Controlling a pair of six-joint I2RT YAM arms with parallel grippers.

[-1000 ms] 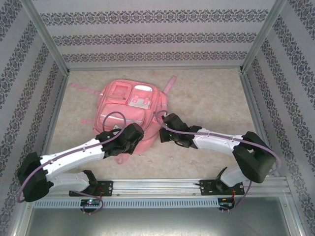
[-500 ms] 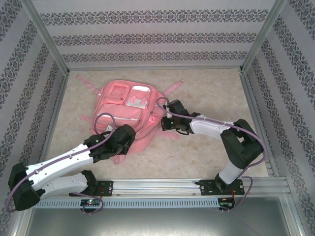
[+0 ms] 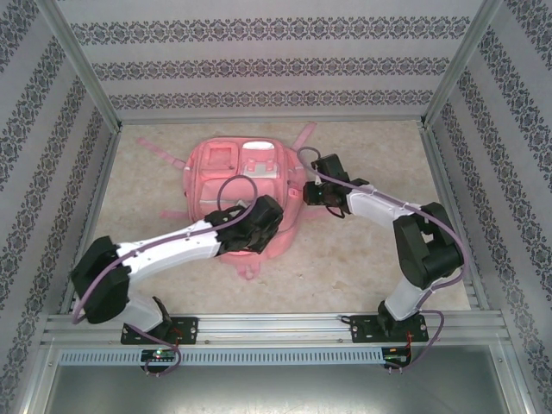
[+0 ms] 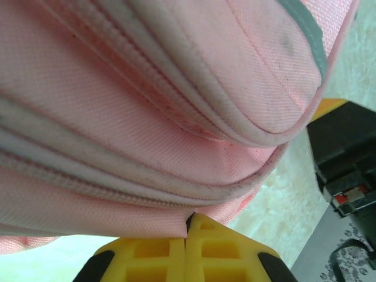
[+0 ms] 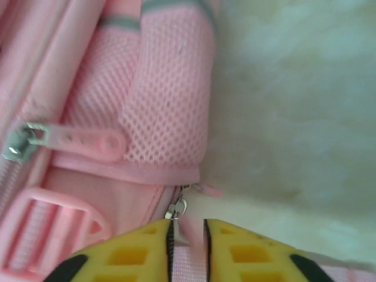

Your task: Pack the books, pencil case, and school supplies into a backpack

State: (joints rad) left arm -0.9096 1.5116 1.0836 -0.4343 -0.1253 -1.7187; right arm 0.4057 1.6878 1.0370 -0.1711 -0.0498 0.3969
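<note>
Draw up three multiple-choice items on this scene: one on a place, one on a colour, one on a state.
1. Where is the right claw against the large soft pink fabric backpack?
A) at its right side
B) over its far-left strap
C) off by the table's near edge

2. What colour are the right claw's fingers?
A) black
B) pink
C) yellow

3. How does the right claw stand?
A) wide open, empty
B) nearly shut on a thin pink strip beside a metal zip pull
C) shut on a blue book

Answers:
1 A, the top view has it at the backpack's right edge.
2 C, the right wrist view shows yellow plastic.
3 B, the strip runs between the two fingers.
</note>
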